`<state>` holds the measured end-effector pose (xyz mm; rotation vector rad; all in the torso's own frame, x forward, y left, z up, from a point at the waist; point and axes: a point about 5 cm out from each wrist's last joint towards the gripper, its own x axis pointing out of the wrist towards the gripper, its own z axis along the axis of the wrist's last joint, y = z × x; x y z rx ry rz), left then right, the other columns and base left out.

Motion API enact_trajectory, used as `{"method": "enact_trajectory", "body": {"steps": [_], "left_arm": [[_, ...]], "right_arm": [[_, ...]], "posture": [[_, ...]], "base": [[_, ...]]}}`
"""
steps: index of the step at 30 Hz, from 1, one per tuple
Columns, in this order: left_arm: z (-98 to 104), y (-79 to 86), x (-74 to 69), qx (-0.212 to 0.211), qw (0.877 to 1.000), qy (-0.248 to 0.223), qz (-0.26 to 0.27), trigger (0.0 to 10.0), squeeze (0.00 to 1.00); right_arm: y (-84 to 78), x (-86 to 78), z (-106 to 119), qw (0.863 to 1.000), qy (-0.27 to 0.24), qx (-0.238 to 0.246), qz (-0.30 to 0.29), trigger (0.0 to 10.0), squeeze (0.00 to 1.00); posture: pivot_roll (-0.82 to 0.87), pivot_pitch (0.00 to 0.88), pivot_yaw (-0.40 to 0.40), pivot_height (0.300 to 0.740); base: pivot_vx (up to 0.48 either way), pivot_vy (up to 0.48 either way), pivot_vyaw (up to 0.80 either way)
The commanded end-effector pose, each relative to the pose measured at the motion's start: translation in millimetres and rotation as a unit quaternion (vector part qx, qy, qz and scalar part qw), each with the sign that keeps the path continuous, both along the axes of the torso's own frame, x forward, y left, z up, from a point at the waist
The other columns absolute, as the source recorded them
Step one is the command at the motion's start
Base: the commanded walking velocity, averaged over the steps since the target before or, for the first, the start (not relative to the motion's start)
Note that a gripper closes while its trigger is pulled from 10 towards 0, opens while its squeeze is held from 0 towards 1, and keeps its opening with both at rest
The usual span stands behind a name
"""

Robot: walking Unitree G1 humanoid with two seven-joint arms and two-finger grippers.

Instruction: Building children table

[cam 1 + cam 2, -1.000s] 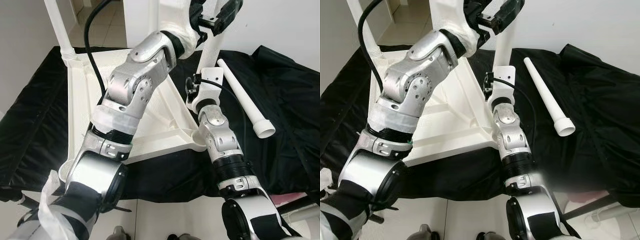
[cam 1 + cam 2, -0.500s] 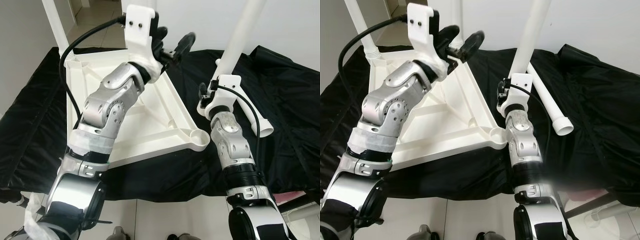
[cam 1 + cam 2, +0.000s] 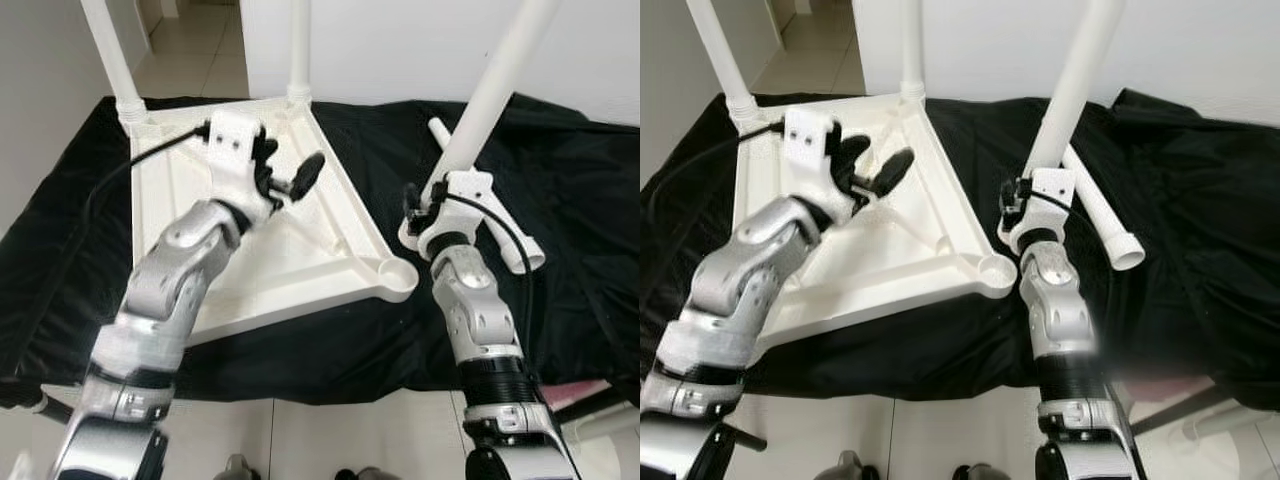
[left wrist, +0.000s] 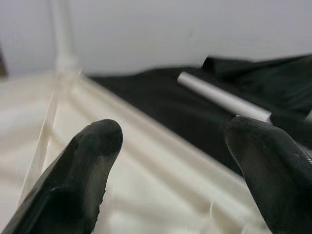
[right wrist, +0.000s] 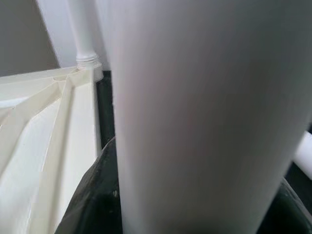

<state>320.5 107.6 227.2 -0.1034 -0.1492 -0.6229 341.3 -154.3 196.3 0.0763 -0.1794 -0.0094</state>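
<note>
Your left hand (image 3: pixel 283 185) hovers open and empty over the upturned tabletop (image 3: pixel 330 255), while your right hand (image 3: pixel 432 208) clamps the leg (image 3: pixel 487 95) just beside the near empty socket (image 3: pixel 395 275); tilted, it could jam there.

1. We see a black cloth (image 3: pixel 560 170) spread over the low surface, creased and bunched toward its right side.
2. We see a white tabletop (image 3: pixel 300 250) lying upside down on the cloth, ribs facing up, with two legs standing in its far corners.
3. We see a loose white leg (image 3: pixel 1102 215) lying on the cloth to the tabletop's right, apart from it.
</note>
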Motion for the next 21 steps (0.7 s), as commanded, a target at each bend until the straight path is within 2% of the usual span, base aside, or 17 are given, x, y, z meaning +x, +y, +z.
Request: {"method": "enact_trajectory", "body": {"steps": [1,2,4,5,7,8,11,13,15,18,21], "left_arm": [[-3,-4.9,-14.8,-0.006,0.996,-0.008,-0.093,10.0,0.00],[-3,-4.9,-14.8,-0.006,0.996,-0.008,-0.093,10.0,0.00],[-10,-4.0,-28.4,-0.005,0.994,-0.015,-0.108,10.0,0.00],[-10,-4.0,-28.4,-0.005,0.994,-0.015,-0.108,10.0,0.00],[-21,-3.4,-40.0,-0.003,0.993,0.001,-0.122,10.0,0.00],[-21,-3.4,-40.0,-0.003,0.993,0.001,-0.122,10.0,0.00],[-36,-9.6,-57.2,0.036,0.989,-0.001,-0.146,10.0,0.00],[-36,-9.6,-57.2,0.036,0.989,-0.001,-0.146,10.0,0.00],[-43,-15.2,-66.3,0.053,0.986,-0.009,-0.161,10.0,0.00],[-46,-18.3,-70.1,0.053,0.985,-0.009,-0.165,10.0,0.00],[-53,-24.9,-75.7,0.090,0.979,-0.012,-0.180,10.0,0.00]], "right_arm": [[-2.6,-3.9,3,1.000,-0.013,-0.002,0.008,10.0,0.00],[-2.6,-3.9,3,1.000,-0.013,-0.002,0.008,10.0,0.00],[-0.7,-6.8,7,0.998,-0.036,-0.041,0.014,10.0,0.00],[-0.7,-6.8,7,0.998,-0.036,-0.041,0.014,10.0,0.00],[3.4,-9.0,6,0.997,-0.038,-0.047,0.045,10.0,0.00],[3.4,-9.0,6,0.997,-0.038,-0.047,0.045,10.0,0.00],[8.8,-14.3,6,0.995,-0.043,-0.040,0.076,10.0,0.00],[8.8,-14.3,6,0.995,-0.043,-0.040,0.076,10.0,0.00],[13.3,-17.7,7,0.993,-0.049,-0.043,0.096,10.0,0.00],[16.3,-19.7,7,0.992,-0.055,-0.048,0.108,10.0,0.00],[18.0,-20.8,4,0.991,-0.052,-0.054,0.115,10.0,0.00]], "posture": [[-0.04,0.062,-0.015,0.740],[-0.04,0.062,-0.015,0.740],[-0.04,0.064,-0.013,0.740],[-0.04,0.064,-0.013,0.740],[-0.04,0.064,-0.013,0.740],[-0.04,0.064,-0.013,0.740],[-0.04,0.067,-0.016,0.740],[-0.04,0.067,-0.016,0.740],[-0.03,0.068,-0.017,0.740],[-0.04,0.069,-0.017,0.740],[-0.03,0.075,-0.019,0.740]], "base": [[0.000,0.000,0.00],[0.000,0.000,0.00],[0.000,0.000,0.00],[0.000,0.000,0.00],[0.000,0.000,0.00],[0.000,0.000,0.00],[0.000,0.000,0.00],[0.000,0.000,0.00],[0.000,0.000,0.00],[0.000,0.000,0.00],[0.000,0.000,0.00]]}}
